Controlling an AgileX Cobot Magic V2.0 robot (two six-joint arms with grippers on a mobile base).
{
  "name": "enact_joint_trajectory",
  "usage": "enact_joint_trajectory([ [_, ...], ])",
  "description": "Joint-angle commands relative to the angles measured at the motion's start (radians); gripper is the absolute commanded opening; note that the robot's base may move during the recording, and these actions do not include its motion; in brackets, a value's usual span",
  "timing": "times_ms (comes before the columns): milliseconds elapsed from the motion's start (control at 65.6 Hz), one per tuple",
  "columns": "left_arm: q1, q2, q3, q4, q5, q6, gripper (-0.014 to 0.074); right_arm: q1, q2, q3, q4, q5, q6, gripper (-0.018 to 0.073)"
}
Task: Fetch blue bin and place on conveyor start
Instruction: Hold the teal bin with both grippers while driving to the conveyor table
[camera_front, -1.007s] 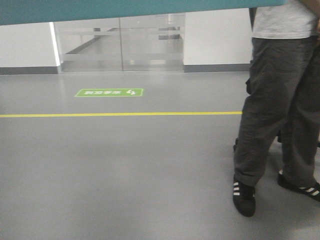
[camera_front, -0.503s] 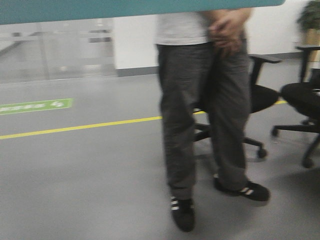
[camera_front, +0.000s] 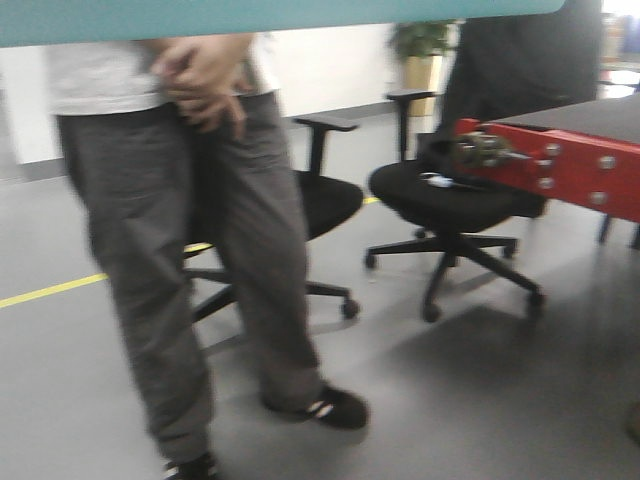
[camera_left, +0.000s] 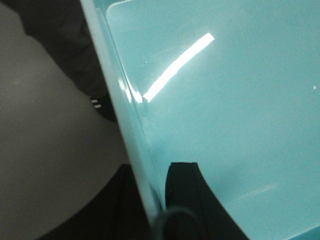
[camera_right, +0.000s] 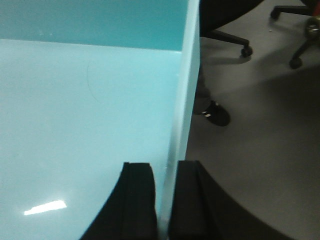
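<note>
The blue bin, a pale aqua tub, is held up between both arms. Its edge spans the top of the front view (camera_front: 280, 15). In the left wrist view its smooth inside (camera_left: 225, 100) fills the frame, and my left gripper (camera_left: 152, 200) is shut on its left wall, one finger inside and one outside. In the right wrist view (camera_right: 75, 110) my right gripper (camera_right: 165, 200) is shut on the right wall in the same way. The conveyor start (camera_front: 590, 120), a dark grey belt with a red side strip (camera_front: 580, 175), shows at the right.
A person in grey trousers (camera_front: 180, 250) stands close at the left front. Two black office chairs (camera_front: 450, 200) (camera_front: 320, 200) stand between the person and the conveyor. A yellow floor line (camera_front: 50, 290) runs at left. A potted plant (camera_front: 420, 40) stands by the far wall.
The front view has swung to the right: the person has shifted from right to left in frame, and the chairs and the conveyor have come into view. The bin stays at the top.
</note>
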Motion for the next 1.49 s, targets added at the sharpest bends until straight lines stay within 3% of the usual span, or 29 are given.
enact_joint_trajectory([
  [0,0.005,-0.014,-0.004,0.117,0.006,0.023,-0.0111,-0.012,-0.012,-0.004,-0.044,-0.037,-0.018,-0.0151],
  [442,0.005,-0.014,-0.004,0.339,0.006,0.023,-0.0111,-0.012,-0.012,-0.004,-0.044,-0.038,-0.018,-0.0151],
  [625,0.005,-0.014,-0.004,0.386,0.006,0.023,-0.0111,-0.012,-0.012,-0.004,-0.044,-0.038,-0.018,-0.0151],
  [1479,0.005,-0.014,-0.004,0.415,0.006,0.023,-0.0111,-0.012,-0.012,-0.004,-0.044,-0.038,-0.018,-0.0151],
])
